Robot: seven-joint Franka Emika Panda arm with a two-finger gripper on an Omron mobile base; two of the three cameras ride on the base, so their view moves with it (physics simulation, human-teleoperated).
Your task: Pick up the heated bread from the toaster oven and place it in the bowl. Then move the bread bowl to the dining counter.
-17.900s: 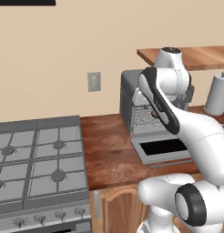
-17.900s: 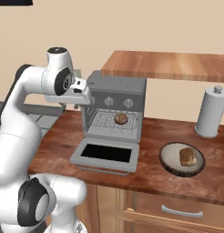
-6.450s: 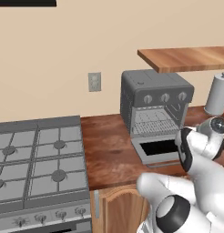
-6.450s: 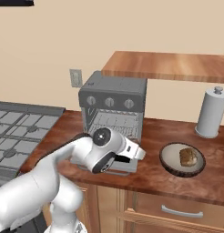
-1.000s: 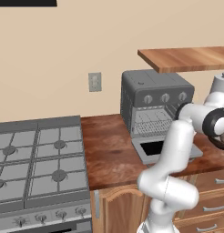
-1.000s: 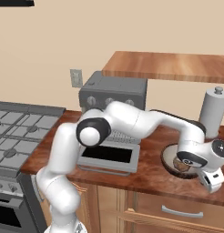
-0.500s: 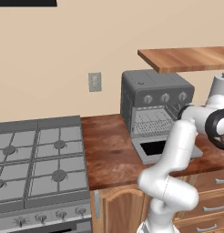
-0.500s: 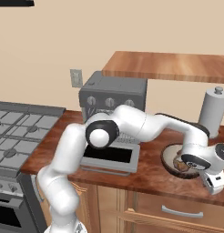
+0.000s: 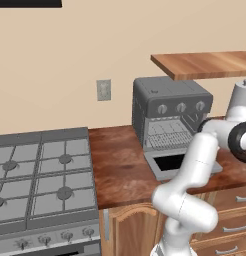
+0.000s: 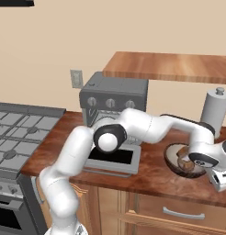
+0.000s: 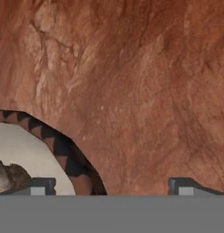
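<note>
Bowl (image 10: 179,161), bread (image 10: 184,152) inside: pincer (image 11: 111,186) standing wide, straddling rim; advisable closing squarely on rim before lifting.

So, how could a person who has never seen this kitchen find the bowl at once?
Start at the grey toaster oven with its door dropped open, and follow the reddish-brown counter to its right. The bowl sits there under the gripper, before the white canister. It is round, shallow and dark brown, with bread inside.

Reddish wood counter (image 10: 147,176) — toaster oven (image 10: 114,98), bowl (image 10: 172,161), canister (image 10: 215,112).
</note>
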